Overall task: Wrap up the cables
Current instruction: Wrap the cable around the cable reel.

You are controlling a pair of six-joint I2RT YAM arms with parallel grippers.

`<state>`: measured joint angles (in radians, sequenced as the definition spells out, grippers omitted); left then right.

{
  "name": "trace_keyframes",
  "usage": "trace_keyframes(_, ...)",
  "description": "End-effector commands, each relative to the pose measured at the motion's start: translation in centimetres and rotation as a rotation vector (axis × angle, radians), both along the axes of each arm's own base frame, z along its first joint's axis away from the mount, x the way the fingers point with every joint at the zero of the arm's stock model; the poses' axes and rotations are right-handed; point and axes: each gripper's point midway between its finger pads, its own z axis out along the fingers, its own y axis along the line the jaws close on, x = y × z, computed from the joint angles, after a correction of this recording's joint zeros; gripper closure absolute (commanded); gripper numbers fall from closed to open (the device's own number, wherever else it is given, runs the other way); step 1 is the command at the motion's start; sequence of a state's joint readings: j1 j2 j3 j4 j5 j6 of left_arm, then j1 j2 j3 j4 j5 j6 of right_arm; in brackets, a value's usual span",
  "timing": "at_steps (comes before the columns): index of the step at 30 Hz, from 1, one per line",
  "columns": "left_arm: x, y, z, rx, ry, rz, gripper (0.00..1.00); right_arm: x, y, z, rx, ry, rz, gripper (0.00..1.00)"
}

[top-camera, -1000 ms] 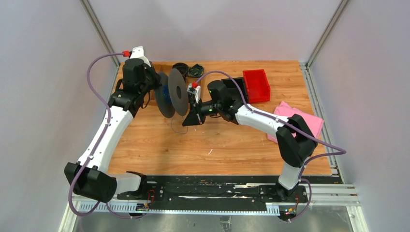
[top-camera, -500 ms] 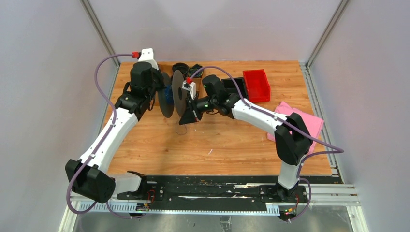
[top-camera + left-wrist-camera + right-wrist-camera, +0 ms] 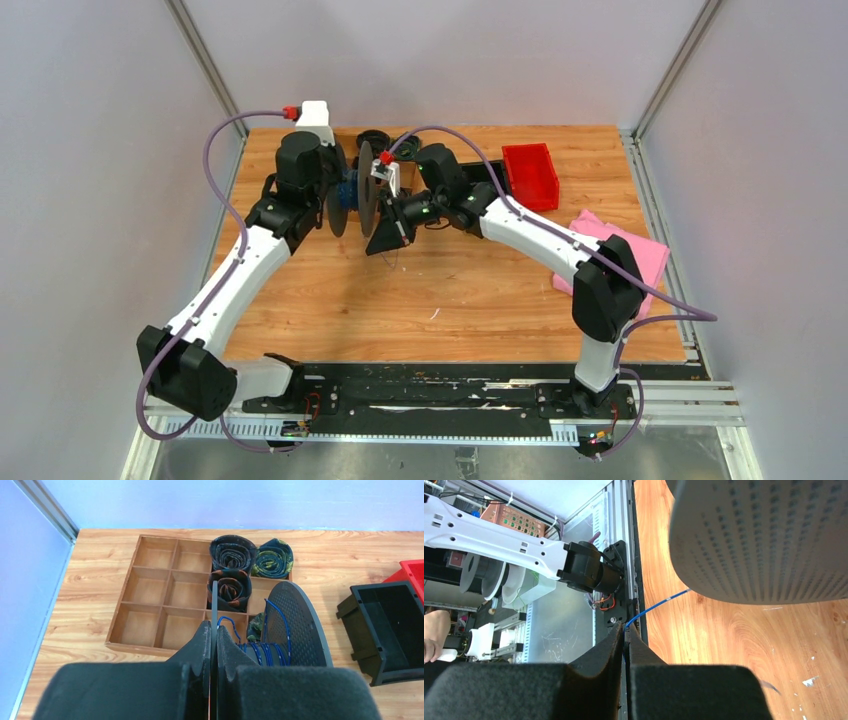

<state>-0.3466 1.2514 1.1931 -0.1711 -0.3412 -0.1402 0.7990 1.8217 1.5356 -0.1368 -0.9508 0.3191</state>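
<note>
The left gripper was clamped tight on the near flange of the grey spool, holding it on edge above the table. The right gripper was pinched shut on the blue cable. From its fingertips the strand ran up toward the perforated flange, and more turns lay wound on the hub.

Compared with a second before, the left gripper had stayed nearly in place, and the right gripper had risen a little.

The wooden table carried a compartment tray behind the spool, with dark rolled bundles in its back cells. To the right were a black bin, a red bin and a pink cloth. Pale walls and aluminium posts enclosed the cell.
</note>
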Motion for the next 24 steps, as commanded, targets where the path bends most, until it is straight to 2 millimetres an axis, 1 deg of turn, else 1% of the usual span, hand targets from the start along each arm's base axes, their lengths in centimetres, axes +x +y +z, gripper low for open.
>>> trace_keyframes(1,0.4,0.3,3.9,0.013,-0.153,0.031,1.00,-2.4,-0.2,3.7,0.047,-0.016,0.087,0.96)
trace_keyframes(5,0.2,-0.5,3.4,0.043,-0.147,0.003,1.00,-1.9,-0.3,4.7,0.056,-0.034,0.078,0.97)
trace_keyframes(20,-0.8,-3.8,2.2,0.152,-0.133,-0.134,1.00,2.9,-1.8,9.4,0.102,-0.097,-0.022,0.98)
trace_keyframes(24,-1.0,-4.6,1.9,0.166,-0.130,-0.170,1.00,3.9,-2.3,10.2,0.115,-0.106,-0.043,0.97)
